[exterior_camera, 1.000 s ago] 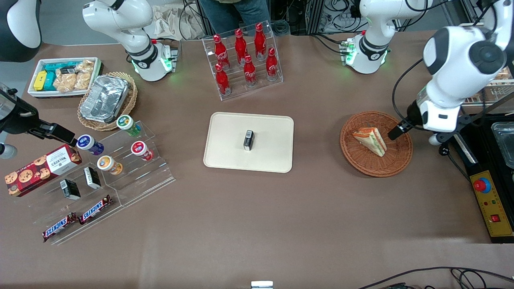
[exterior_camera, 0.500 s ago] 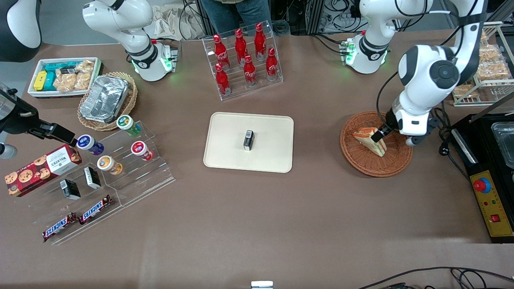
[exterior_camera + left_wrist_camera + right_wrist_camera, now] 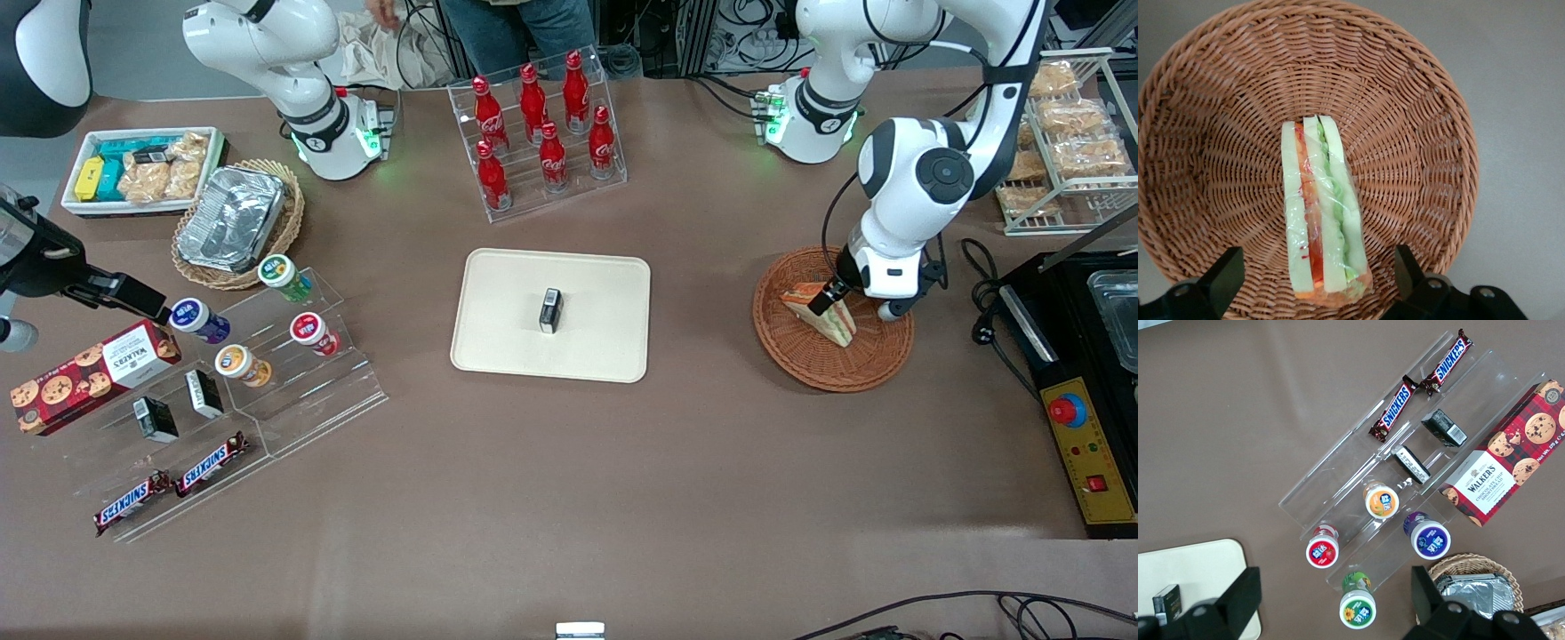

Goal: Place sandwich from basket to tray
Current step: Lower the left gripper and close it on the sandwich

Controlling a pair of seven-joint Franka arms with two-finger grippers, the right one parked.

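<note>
The sandwich [image 3: 822, 312] lies in the reddish-brown wicker basket [image 3: 800, 351] toward the working arm's end of the table. In the left wrist view the sandwich [image 3: 1321, 213] shows pale bread with red, orange and green layers, lying on the basket's woven floor [image 3: 1238, 133]. My left gripper [image 3: 836, 302] hangs well above the sandwich, open, with one black finger [image 3: 1221, 277] on each side of the wedge and a gap between each finger and the bread. The cream tray [image 3: 507, 347] lies mid-table with a small black box [image 3: 551, 310] on it.
A rack of red cola bottles [image 3: 542, 124] stands farther from the front camera than the tray. A wire rack of snack packets [image 3: 1058, 151] and a black appliance [image 3: 1093, 356] stand beside the basket. Clear stands with cups [image 3: 293, 333], a foil container [image 3: 231, 218] and a cookie box [image 3: 89, 373] lie toward the parked arm's end.
My left gripper has swung from the basket's outer rim in over the basket and come down above the sandwich. The sandwich has not moved.
</note>
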